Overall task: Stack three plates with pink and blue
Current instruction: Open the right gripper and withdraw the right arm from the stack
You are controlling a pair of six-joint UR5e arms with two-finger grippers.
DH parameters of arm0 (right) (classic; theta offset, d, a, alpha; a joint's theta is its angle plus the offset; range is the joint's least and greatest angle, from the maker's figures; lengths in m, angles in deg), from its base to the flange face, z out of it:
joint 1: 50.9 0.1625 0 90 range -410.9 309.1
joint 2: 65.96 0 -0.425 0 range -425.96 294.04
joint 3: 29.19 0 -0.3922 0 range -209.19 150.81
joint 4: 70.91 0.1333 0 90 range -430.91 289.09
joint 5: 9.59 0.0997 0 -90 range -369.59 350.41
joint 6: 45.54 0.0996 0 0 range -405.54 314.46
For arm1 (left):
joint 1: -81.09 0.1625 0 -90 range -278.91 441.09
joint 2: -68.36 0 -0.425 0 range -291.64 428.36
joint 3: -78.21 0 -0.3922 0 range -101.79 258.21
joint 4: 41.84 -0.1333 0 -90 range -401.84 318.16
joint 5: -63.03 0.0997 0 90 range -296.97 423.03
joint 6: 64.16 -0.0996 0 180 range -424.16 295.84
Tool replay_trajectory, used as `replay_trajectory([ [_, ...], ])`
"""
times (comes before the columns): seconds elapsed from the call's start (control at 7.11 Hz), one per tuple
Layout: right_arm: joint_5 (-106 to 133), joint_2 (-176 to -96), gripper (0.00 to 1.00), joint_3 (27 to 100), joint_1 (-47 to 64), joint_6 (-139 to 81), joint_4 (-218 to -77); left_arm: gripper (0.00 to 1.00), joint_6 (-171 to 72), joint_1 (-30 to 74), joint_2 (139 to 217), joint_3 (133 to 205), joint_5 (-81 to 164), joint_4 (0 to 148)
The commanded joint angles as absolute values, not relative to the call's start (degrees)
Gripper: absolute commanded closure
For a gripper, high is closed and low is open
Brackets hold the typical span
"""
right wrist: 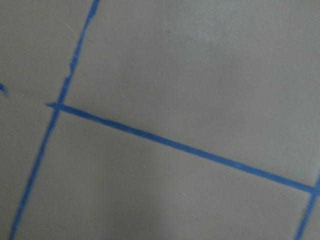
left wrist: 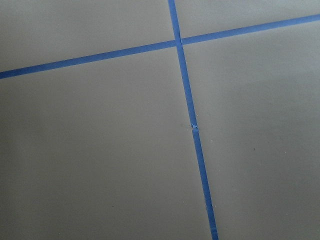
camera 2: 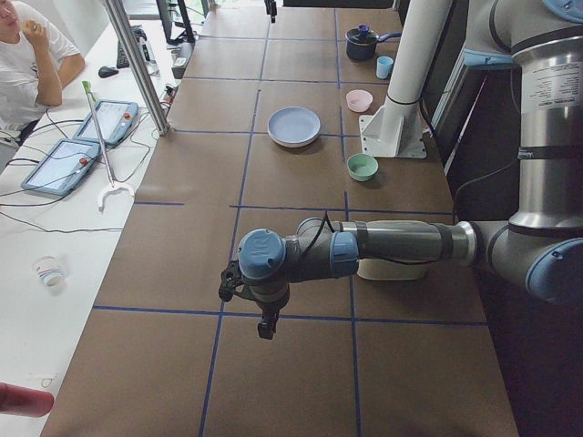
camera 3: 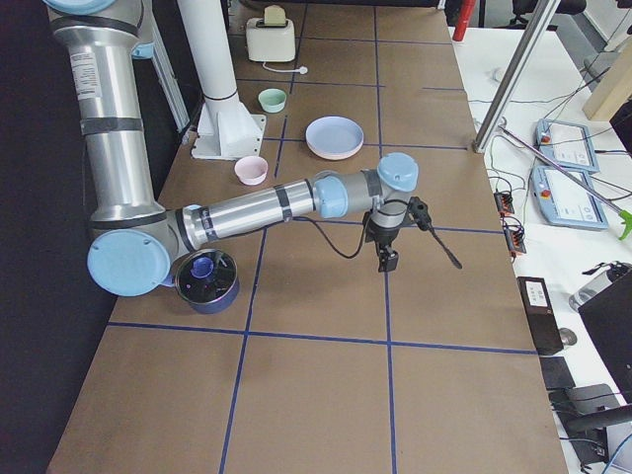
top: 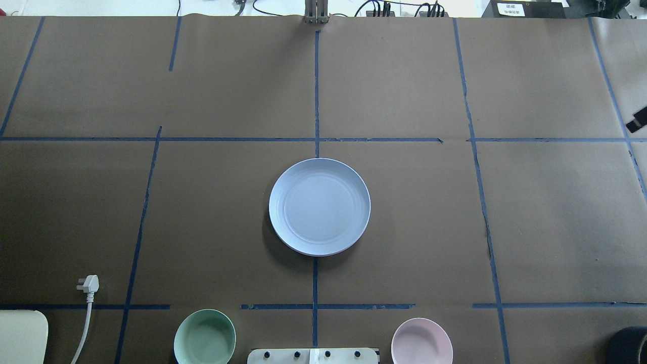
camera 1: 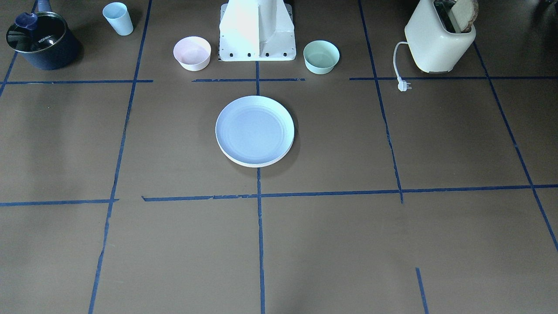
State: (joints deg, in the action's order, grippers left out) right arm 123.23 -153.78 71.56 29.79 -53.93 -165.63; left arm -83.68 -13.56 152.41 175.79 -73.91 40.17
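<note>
The left end effector point(camera 2: 264, 330), low in the left-end view, and the right end effector point(camera 3: 386, 259), mid-frame in the right-end view, hung over bare bench point(camera 1: 392, 261) well apart from the three plates point(camera 1: 255, 131); whether either was apart or together I cannot tell. The stack sat mid-frame with the blue plate point(top: 319, 205) uppermost, so stacking looked finished and the next move called only for staying clear. The front-facing view showed layered rims under its lower edge, which the overhead nearly hid.

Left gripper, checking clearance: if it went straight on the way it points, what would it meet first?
Likely just the table near a blue tape crossing; the left gripper points down and nothing shows beneath it.
</note>
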Motion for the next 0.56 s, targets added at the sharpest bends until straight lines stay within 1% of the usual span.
replay_trajectory([
  [0.0, 123.1, -166.1, 0.01, 72.1, 40.0, -63.9, -165.4, 0.0, -83.3, -13.3, 153.0, 175.4, -73.4, 39.7],
  [0.14, 122.9, -169.3, 0.01, 72.1, 42.5, -64.3, -165.4, 0.0, -83.7, -13.4, 152.6, 175.3, -73.3, 39.9],
  [0.42, 123.2, -170.3, 0.0, 72.5, 43.0, -63.3, -165.5, 0.0, -84.0, -13.4, 152.3, 175.7, -73.2, 40.4],
])
